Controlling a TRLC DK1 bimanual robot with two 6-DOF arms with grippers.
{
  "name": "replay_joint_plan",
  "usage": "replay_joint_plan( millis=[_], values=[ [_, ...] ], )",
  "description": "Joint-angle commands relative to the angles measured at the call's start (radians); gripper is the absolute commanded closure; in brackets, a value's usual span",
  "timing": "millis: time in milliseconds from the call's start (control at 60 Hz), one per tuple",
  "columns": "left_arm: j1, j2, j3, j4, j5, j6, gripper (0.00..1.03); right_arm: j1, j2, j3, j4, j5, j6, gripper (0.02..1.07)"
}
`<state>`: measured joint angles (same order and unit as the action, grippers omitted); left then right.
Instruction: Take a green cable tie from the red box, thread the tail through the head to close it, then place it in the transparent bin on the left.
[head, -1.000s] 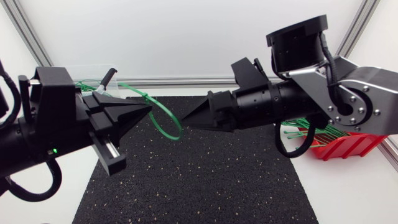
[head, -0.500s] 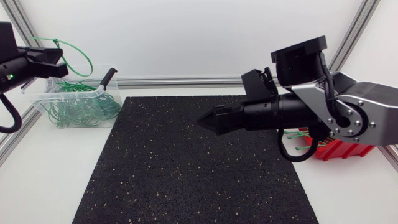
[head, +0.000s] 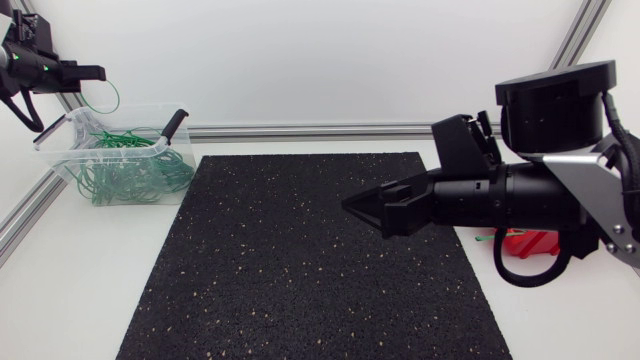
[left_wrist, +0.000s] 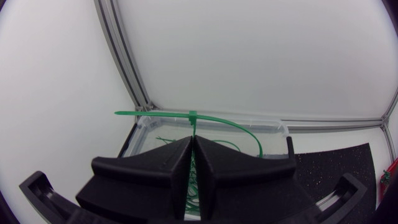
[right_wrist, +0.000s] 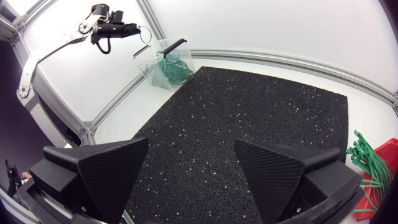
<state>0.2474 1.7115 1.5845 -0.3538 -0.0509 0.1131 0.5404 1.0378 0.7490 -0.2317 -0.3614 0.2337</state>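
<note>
The left matte black gripper (left_wrist: 193, 142) has swung from mid-table to above the clear plastic bin (head: 60, 148) of green ties, jaws clamped on the closed green cable tie (left_wrist: 155, 113). The right gripper (right_wrist: 191, 152), jaws apart and empty, has drawn back toward the red box (head: 530, 243); only the drop remains
</note>
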Motion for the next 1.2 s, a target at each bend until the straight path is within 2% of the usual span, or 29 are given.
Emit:
replay_joint_plan(
  millis=[0,17,50,67,217,367,483,583,833,1183],
  values=[
    [-0.011,0.185,0.155,-0.188,-0.027,0.025,0.54,0.0,-0.035,-0.036,-0.032,0.01,-0.02,0.06],
    [-0.013,0.211,0.18,-0.237,-0.044,0.033,0.36,0.0,-0.042,-0.037,-0.04,0.012,-0.02,0.06],
    [-0.017,0.232,0.203,-0.283,-0.073,0.03,0.09,0.001,-0.053,-0.04,-0.049,0.013,-0.02,0.06],
    [-0.019,0.234,0.203,-0.287,-0.083,0.03,0.02,0.001,-0.059,-0.042,-0.054,0.015,-0.022,0.06],
    [-0.03,0.16,0.14,-0.283,-0.083,0.03,0.03,-0.002,-0.094,-0.045,-0.081,0.038,-0.034,0.06],
    [-0.057,-0.004,-0.021,-0.218,-0.083,0.033,0.03,-0.031,-0.122,-0.062,-0.08,0.084,-0.077,0.06],
    [-0.071,-0.13,-0.159,-0.143,-0.083,0.046,0.03,-0.109,-0.15,-0.083,-0.077,0.085,-0.112,0.06],
    [-0.082,-0.225,-0.254,-0.119,-0.083,0.057,0.03,-0.181,-0.188,-0.105,-0.077,0.085,-0.148,0.06],
    [-0.122,-0.457,-0.509,-0.011,-0.083,0.056,0.03,-0.335,-0.326,-0.2,-0.066,0.148,-0.255,0.06],
    [-0.169,-0.745,-0.807,0.047,-0.084,0.053,0.03,-0.497,-0.555,-0.332,-0.064,0.17,-0.32,0.06]
  ],
)
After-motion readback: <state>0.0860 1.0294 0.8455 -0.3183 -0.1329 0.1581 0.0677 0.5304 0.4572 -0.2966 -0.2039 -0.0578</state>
